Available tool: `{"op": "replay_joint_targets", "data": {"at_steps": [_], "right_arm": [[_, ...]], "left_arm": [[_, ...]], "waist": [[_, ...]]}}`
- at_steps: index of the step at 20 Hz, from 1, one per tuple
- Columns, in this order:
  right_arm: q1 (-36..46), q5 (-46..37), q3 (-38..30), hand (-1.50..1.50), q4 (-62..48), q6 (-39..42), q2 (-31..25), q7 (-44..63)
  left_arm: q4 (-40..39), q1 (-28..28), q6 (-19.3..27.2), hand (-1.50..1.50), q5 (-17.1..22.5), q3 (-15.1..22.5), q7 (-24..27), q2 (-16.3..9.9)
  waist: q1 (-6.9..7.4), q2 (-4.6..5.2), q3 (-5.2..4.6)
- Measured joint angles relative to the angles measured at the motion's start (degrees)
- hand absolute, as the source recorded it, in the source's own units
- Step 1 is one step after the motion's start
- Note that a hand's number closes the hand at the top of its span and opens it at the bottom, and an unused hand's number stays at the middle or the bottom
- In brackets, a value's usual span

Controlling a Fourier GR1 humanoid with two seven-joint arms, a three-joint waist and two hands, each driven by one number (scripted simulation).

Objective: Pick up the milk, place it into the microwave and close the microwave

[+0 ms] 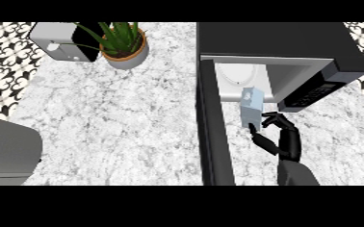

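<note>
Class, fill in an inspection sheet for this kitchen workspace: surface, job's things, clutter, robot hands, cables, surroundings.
Surface: grey speckled stone counter.
Job's things: pale blue milk carton at the mouth of the black microwave; its black door stands open.
Clutter: green potted plant; silver toaster, both at the back left.
Robot hands: right robot hand curled on the carton; left not seen.
Cables: nothing seen.
Surroundings: patterned black-and-white tiles at the left; grey object at the left edge.
</note>
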State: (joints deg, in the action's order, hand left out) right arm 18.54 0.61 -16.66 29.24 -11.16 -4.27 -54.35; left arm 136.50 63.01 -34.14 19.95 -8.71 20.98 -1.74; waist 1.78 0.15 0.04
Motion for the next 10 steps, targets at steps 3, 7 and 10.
{"op": "replay_joint_targets", "data": {"at_steps": [3,7,10], "right_arm": [[1.35,0.22,-0.07,1.5,-1.93,2.44,-0.46,-1.88],[1.45,-1.26,2.12,1.5,-4.01,8.55,-2.45,-4.07],[0.36,-2.8,4.22,1.5,-5.13,13.89,-4.63,-5.28]], "left_arm": [[-0.13,-0.32,-0.06,-1.5,0.46,0.19,-0.07,-0.02],[-0.41,-0.28,-0.58,-1.5,0.92,0.37,0.48,0.12],[-0.54,0.13,-0.84,-1.5,1.27,-0.08,1.05,0.05]], "waist": [[-0.18,0.09,0.04],[-0.2,0.13,0.1],[-0.21,0.15,0.14]]}}
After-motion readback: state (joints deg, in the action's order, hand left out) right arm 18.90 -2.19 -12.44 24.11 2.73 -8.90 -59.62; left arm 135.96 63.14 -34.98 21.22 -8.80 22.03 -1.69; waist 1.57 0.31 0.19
